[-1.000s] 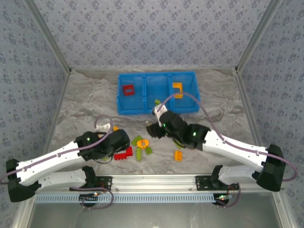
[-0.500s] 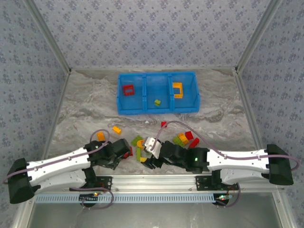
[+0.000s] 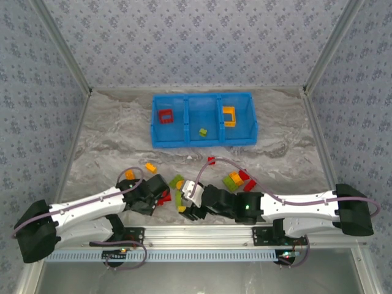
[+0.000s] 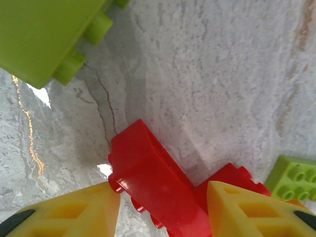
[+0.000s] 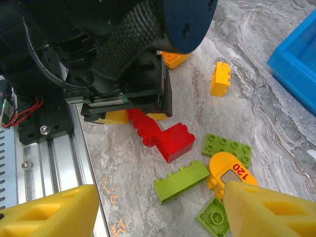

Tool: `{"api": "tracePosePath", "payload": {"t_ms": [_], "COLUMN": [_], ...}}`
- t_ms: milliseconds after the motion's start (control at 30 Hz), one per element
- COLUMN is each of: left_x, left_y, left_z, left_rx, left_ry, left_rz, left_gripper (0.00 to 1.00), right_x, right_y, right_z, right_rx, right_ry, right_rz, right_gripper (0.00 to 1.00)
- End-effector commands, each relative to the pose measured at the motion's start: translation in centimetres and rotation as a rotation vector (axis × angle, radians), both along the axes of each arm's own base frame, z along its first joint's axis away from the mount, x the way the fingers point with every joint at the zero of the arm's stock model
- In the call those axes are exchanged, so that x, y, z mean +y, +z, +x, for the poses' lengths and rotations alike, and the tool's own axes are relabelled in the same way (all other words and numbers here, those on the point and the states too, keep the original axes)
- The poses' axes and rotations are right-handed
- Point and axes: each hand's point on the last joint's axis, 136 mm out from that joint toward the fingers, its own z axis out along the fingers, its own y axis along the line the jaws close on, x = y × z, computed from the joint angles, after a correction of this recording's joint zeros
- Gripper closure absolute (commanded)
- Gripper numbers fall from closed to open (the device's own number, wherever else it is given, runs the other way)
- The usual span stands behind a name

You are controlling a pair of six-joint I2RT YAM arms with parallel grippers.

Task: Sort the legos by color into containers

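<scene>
Left jaws straddle shiny red stepped brick [image 4: 153, 197] on marbled bench [image 4: 207, 89]; cannot tell if squeezing. Right jaws wide, empty; bumpy lime brick [image 5: 180, 181] ahead.

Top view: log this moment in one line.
Left fingers: astride red brick, grip unclear | Right fingers: open over pile | Bin: three pieces sorted

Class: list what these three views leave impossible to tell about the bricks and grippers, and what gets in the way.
1. Left wrist view: whether the left gripper clamps the red brick; the bottom edge cuts off the contact.
2. Right wrist view: orange piece marked 120, partly behind a yellow finger.
3. Top view: green piece in the blue bin, shape too small to tell.
</scene>
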Motion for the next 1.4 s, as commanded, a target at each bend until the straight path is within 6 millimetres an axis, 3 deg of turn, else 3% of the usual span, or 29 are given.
{"api": "tracePosePath", "payload": {"t_ms": [0, 133, 267, 367, 433, 533, 633, 833, 1000, 1133, 1267, 1367], "left_x": [0.0, 0.3, 0.7, 1.8, 2.4, 1.9, 0.3, -3.7, -5.8, -6.4, -7.1, -7.6], "left_y": [-0.5, -0.8, 0.1, 2.9, 6.3, 11.7, 15.6, 19.7, 19.5, 17.7, 15.1, 13.0], "left_z": [-0.2, -0.1, 0.6, 1.8, 3.4, 6.9, 10.8, 19.7, 27.0, 31.9, 35.6, 37.2], "left_rx": [0.055, 0.054, 0.009, -0.090, -0.198, -0.348, -0.398, -0.413, -0.419, -0.389, -0.364, -0.338], "left_ry": [0.344, 0.353, 0.340, 0.299, 0.225, 0.034, -0.196, -0.621, -0.817, -0.888, -0.946, -0.969], "left_rz": [-0.105, -0.089, -0.073, -0.027, 0.019, 0.076, 0.105, 0.145, 0.153, 0.143, 0.129, 0.117], "left_gripper": [0.53, 0.64, 0.80, 0.97, 1.00, 1.00, 1.00, 1.00, 1.00, 1.00, 1.00, 1.00], "right_x": [0.7, 0.7, 0.7, 0.5, 0.3, -0.2, -0.5, 1.9, 4.7, 5.1, 4.6, 4.0], "right_y": [1.5, 1.6, 1.8, 2.4, 3.7, 6.5, 9.2, 12.8, 15.0, 17.3, 18.2, 18.4], "right_z": [-0.1, 0.0, 0.1, 0.5, 1.1, 2.5, 4.5, 8.1, 12.2, 14.8, 16.0, 16.7], "right_rx": [-0.008, -0.014, -0.017, -0.037, -0.070, -0.163, -0.282, -0.465, -0.602, -0.628, -0.580, -0.553], "right_ry": [0.004, -0.004, -0.006, -0.027, -0.057, -0.127, -0.217, -0.339, -0.490, -0.622, -0.648, -0.659], "right_rz": [0.034, 0.033, 0.033, 0.037, 0.062, 0.118, 0.140, 0.115, 0.010, 0.021, 0.072, 0.091], "right_gripper": [0.30, 0.30, 0.31, 0.31, 0.31, 0.31, 0.30, 0.30, 0.31, 0.30, 0.30, 0.30]}}
